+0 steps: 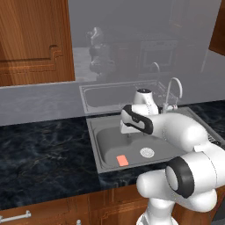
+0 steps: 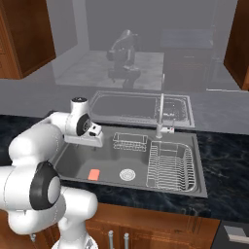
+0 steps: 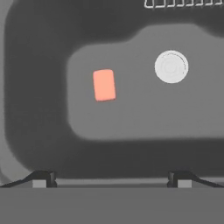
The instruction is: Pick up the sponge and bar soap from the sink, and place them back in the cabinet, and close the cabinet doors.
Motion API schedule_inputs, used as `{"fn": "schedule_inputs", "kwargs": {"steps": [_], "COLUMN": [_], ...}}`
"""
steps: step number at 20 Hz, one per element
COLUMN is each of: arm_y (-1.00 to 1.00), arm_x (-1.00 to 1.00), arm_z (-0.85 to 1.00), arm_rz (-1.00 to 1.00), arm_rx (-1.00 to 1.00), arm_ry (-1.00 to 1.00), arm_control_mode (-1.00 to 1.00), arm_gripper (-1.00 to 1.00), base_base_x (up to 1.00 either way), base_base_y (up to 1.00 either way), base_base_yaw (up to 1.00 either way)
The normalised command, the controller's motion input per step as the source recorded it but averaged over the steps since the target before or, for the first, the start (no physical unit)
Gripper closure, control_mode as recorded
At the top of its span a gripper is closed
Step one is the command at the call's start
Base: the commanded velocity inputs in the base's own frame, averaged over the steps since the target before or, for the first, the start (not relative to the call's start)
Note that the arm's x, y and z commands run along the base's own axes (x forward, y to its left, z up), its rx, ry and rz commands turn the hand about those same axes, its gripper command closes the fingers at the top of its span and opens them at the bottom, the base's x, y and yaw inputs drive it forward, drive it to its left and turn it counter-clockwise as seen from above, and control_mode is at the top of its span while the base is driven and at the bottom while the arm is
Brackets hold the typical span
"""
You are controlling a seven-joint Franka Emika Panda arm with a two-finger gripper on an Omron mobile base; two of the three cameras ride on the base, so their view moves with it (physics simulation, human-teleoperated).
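The salmon-pink bar soap point(image 1: 122, 160) point(image 2: 94, 174) point(image 3: 104, 85) lies flat on the floor of the grey sink point(image 1: 94, 140) point(image 2: 204, 165) point(image 3: 39, 109), left of the round white drain point(image 3: 171, 66). My gripper point(image 1: 128, 131) point(image 2: 83, 142) point(image 3: 111, 180) hangs open above the basin's front left part, pointing down, with nothing between its fingertips. The soap is below and ahead of it, untouched. The sponge is out of view. Reddish-brown cabinet doors point(image 1: 30, 39) point(image 2: 24, 39) show at the upper left, and another point(image 1: 218, 30) point(image 2: 238, 44) at the upper right; the cabinet's inside is hidden.
A curved faucet point(image 1: 173, 90) point(image 2: 161, 116) stands behind the sink. A wire rack point(image 2: 170, 168) fills the basin's right half, and a small wire basket point(image 2: 130, 142) sits at its back. Dark marble counter point(image 1: 44, 149) runs on both sides.
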Motion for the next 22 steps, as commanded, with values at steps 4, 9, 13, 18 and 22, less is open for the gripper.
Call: {"fn": "schedule_inputs", "kwargs": {"steps": [4, 9, 13, 18, 22], "arm_y": [0.09, 0.08, 0.02, 0.00, 0.00], "arm_x": [0.15, 0.07, 0.15, 0.10, 0.05], "arm_z": [-0.05, -0.05, -0.09, -0.10, -0.14], "arm_rz": [0.00, 0.00, 0.00, 0.00, 0.00], "arm_rx": [0.00, 0.00, 0.00, 0.00, 0.00], "arm_ry": [0.04, 0.05, 0.01, 0.03, 0.03], "arm_control_mode": [-1.00, -1.00, -1.00, -1.00, -1.00], "arm_gripper": [-1.00, -1.00, -1.00, -1.00, -1.00], "base_base_x": [0.00, 0.00, 0.00, 0.00, 0.00], "base_base_y": [0.00, 0.00, 0.00, 0.00, 0.00], "base_base_yaw": [0.00, 0.00, 0.00, 0.00, 0.00]}}
